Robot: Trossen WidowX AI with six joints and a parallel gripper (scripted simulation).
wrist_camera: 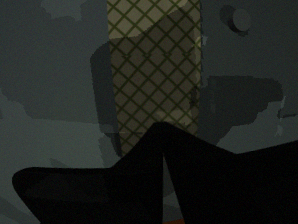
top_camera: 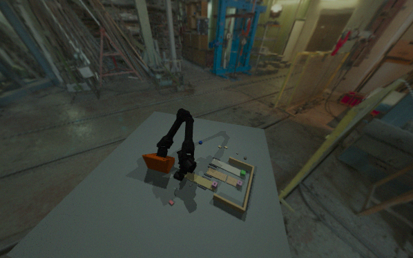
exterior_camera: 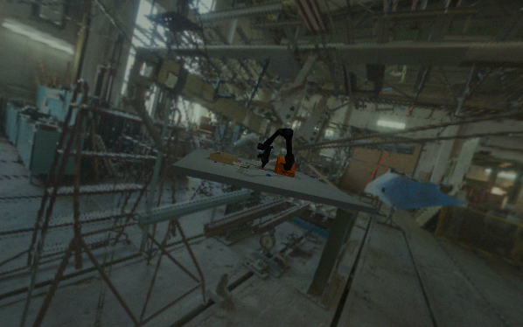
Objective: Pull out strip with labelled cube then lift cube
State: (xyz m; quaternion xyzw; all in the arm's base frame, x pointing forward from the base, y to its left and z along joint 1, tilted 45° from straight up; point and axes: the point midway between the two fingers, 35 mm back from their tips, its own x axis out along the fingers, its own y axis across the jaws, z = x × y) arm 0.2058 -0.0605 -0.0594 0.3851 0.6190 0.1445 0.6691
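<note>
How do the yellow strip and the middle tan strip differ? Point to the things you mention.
The yellow strip (top_camera: 201, 181) (wrist_camera: 156, 75) is one piece, while the tan strip (top_camera: 217, 175) is split by a gap. The yellow strip reaches nearer the orange base (top_camera: 159, 163); the tan strip lies farther off. Both carry a pinkish cube.

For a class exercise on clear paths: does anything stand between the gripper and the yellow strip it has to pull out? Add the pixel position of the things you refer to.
Nothing visible does: the closed gripper (top_camera: 179, 176) (wrist_camera: 160, 128) is right at the near end of the yellow strip (top_camera: 199, 181) (wrist_camera: 155, 65), with no object between them.
</note>
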